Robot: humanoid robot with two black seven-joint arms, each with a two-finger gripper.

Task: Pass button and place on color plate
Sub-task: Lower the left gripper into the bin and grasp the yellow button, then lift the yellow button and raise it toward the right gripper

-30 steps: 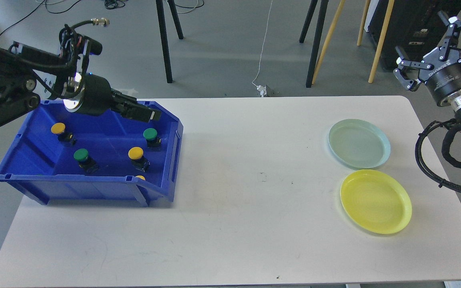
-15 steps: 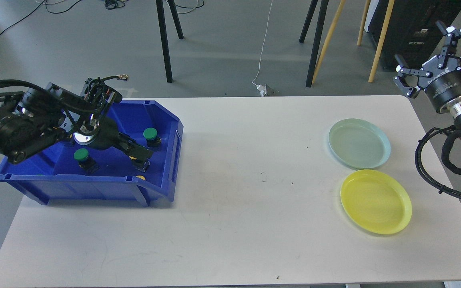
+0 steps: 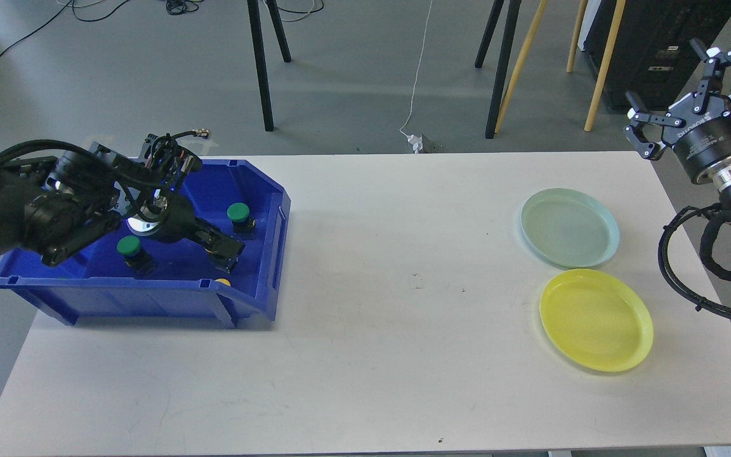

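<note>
1. Over the last second my left gripper [image 3: 224, 252] has dropped from the back rim of the blue bin [image 3: 280, 216] down to its floor. It now sits where the yellow button stood a second ago, and that button is hidden under the fingers.
2. Left finger state: dark and foreshortened. I cannot tell whether they are spread around the button or pinching it. My judgement is that the grasp is in progress and no lift has begun.
3. Other buttons in the bin: a green button [image 3: 237, 212] just behind the gripper, a second green button [image 3: 129, 246] to its left, and a yellow cap edge [image 3: 223, 282] peeking over the front wall.
4. My right gripper [image 3: 689, 82] has barely shifted. It is raised off the table's far right corner, fingers spread wide and holding nothing, placed to take the handover.
5. The yellow plate [image 3: 596, 319] and pale green plate [image 3: 569, 227] are both bare. If yellow is picked, it goes to the yellow plate.
6. Materials: the bin is glossy moulded plastic with a sloped front. The buttons have domed smooth caps on black blocky bases and are likely top-heavy. The plates are shallow and rimmed, also smooth plastic. The table [image 3: 372, 355] is matte white.
</note>
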